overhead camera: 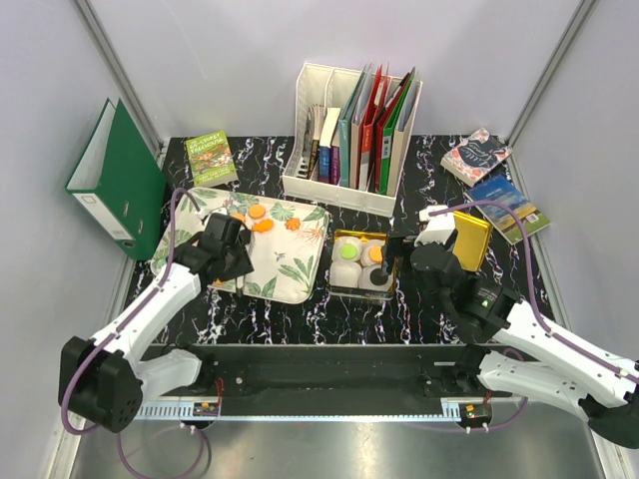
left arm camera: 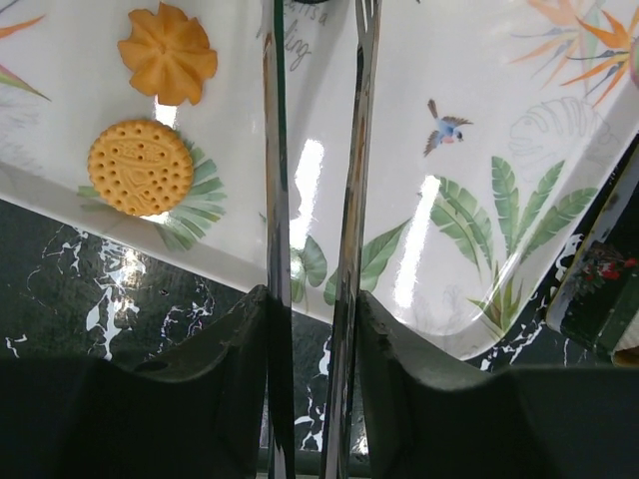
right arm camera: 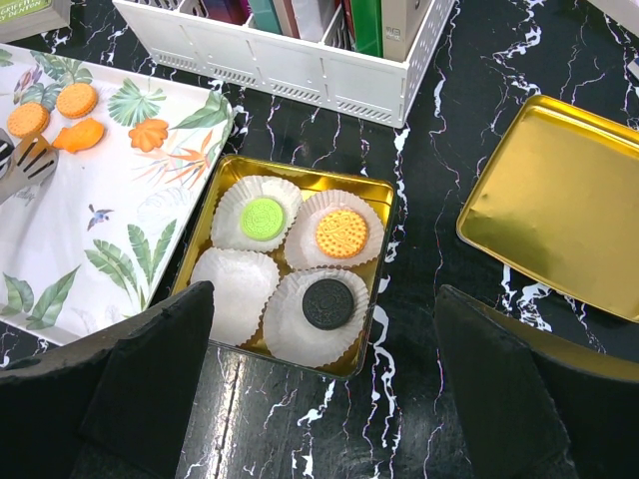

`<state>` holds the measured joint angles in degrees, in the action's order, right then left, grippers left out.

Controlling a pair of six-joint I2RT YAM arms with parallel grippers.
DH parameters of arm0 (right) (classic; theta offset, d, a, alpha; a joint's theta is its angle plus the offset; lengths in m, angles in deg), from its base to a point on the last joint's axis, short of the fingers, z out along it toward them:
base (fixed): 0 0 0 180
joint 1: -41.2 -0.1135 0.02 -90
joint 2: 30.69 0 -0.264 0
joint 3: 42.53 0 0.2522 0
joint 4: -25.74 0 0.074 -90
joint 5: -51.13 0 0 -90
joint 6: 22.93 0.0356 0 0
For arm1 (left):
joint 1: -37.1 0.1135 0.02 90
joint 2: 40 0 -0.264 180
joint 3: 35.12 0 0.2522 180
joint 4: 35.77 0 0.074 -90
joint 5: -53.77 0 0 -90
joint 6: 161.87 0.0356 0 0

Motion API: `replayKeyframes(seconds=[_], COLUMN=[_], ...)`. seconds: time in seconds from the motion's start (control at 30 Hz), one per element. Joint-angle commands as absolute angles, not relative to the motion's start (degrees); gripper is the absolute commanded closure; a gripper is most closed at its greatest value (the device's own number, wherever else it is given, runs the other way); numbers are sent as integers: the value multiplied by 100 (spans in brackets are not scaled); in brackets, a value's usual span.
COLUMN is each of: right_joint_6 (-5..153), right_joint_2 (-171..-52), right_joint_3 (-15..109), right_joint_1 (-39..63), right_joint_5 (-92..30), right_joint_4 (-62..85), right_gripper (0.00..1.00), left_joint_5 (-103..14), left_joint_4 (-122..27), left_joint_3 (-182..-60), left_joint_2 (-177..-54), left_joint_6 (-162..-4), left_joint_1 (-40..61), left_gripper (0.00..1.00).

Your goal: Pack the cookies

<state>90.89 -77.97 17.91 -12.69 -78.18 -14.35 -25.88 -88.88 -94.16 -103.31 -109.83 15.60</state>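
While the left claw (left arm camera: 312,309) is closed on a pair of metal tongs (left arm camera: 351,200), their blades running out over the leaf-print tray (right arm camera: 120,220) left of the gold tin (right arm camera: 305,172), the right claw (right arm camera: 324,294) hangs above the tin's right edge, spread wide, holding nothing. Cookies counted: nine. Three sit in the tin, one per paper cup: green cookie (right arm camera: 263,218), orange cookie (right arm camera: 341,233), black cookie (right arm camera: 327,303); four cups, three filled. Six orange ones lie on the tray, left of the tin: three round (right arm camera: 27,120) (right arm camera: 76,100), two shell-shaped (right arm camera: 78,135) (right arm camera: 148,133), one fish-shaped. All lie flat, faces up; the round ones show no long axis. One gold lid (right arm camera: 559,220) lies on the bench right of the tin.
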Motion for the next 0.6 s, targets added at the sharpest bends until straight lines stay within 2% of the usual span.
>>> replayKeyframes(seconds=[0.0,0.4,0.57], right_joint_6=[9071,9115,9098], right_joint_2=[-7797,-7867,-7938], right_joint_3=[1896,1957,2001], right_joint_1=[-1285,-1285,-1285], right_joint_5=[-7772,-7763,-7754], right_joint_4=[-1219,-1201,-1193], right_gripper=[0,0,0], left_joint_5=[-2805,-3297,-3333], left_joint_4=[-8829,-9066,-9040], left_joint_3=[-9696,-10135,-10267], left_joint_2=[-9986,-9160,-8983], left_joint_6=[-10905,-11037,-11265], left_joint_1=[1583,1486,863], left_gripper=[65,74,77])
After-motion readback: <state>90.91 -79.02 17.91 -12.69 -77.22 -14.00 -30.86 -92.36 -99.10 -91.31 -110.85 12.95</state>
